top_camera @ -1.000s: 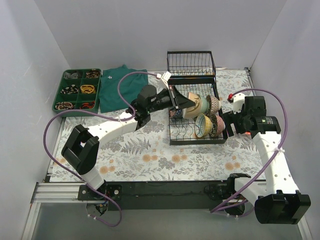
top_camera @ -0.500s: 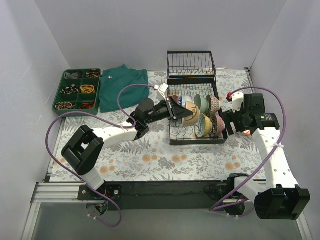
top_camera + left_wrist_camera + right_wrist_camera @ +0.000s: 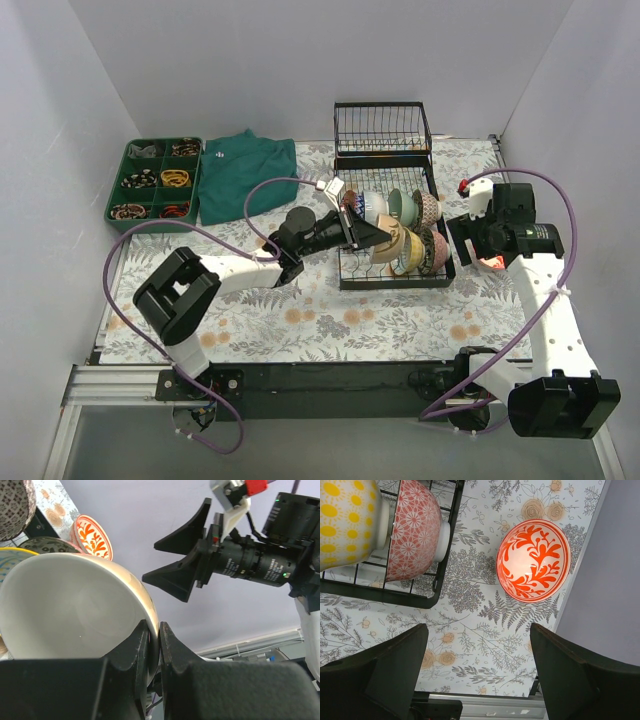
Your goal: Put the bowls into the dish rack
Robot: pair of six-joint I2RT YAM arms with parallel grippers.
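From above, you see your left gripper (image 3: 362, 232) over the black dish rack (image 3: 392, 284). It holds a brown-patterned cream bowl (image 3: 392, 240) over the other bowls (image 3: 428, 208) lined up there, and your right gripper (image 3: 460, 245) hangs just right of the rack. In the left wrist view, your two fingers (image 3: 131, 652) pinch the cream bowl's rim, one inside and one outside. In the right wrist view, your right fingers (image 3: 395, 675) are wide apart and hold nothing, above a red-orange bowl (image 3: 533, 561) on the flowery table (image 3: 470, 610) just right of the rack, where a yellow-sun bowl (image 3: 345, 520) and a red-patterned bowl (image 3: 412, 527) stand on edge.
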